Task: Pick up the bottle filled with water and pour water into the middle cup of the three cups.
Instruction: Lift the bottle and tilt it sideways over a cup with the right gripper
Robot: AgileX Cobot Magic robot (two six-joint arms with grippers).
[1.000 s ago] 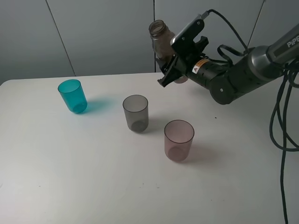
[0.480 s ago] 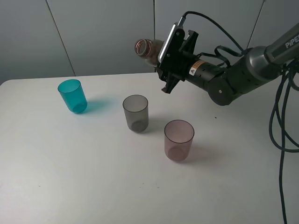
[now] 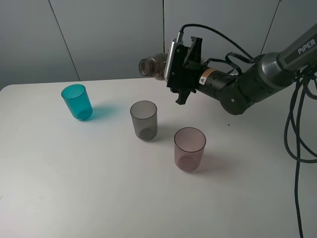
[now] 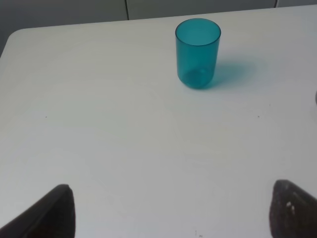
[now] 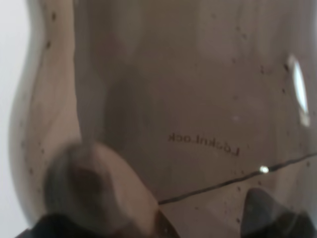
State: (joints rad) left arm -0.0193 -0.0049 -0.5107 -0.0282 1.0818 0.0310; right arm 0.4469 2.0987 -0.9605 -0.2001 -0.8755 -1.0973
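Holding: the right tool (image 3: pixel 177 72) is clamped on the bottle (image 3: pixel 154 63), jaws closed across its body; in the right wrist view the bottle's brown-grey wall (image 5: pixel 188 99) fills nearly the whole picture
Bottle pose: held in the air clear of the surface (image 3: pixel 74 178), tipped close to level, with its uncapped mouth turned toward the left side of the high view
Bottle and middle cup: the mouth sits above the middle cup (image 3: pixel 144 120) in the high view; whether it is straight over the rim I cannot tell
Middle cup: upright on the surface, smoky grey, between the teal cup (image 3: pixel 77 102) and the pink-mauve cup (image 3: pixel 189 149), apart from both
Left tool (image 4: pixel 173 213): spread wide open, gripping nothing, over bare surface, with the teal cup (image 4: pixel 197 52) upright well ahead of it
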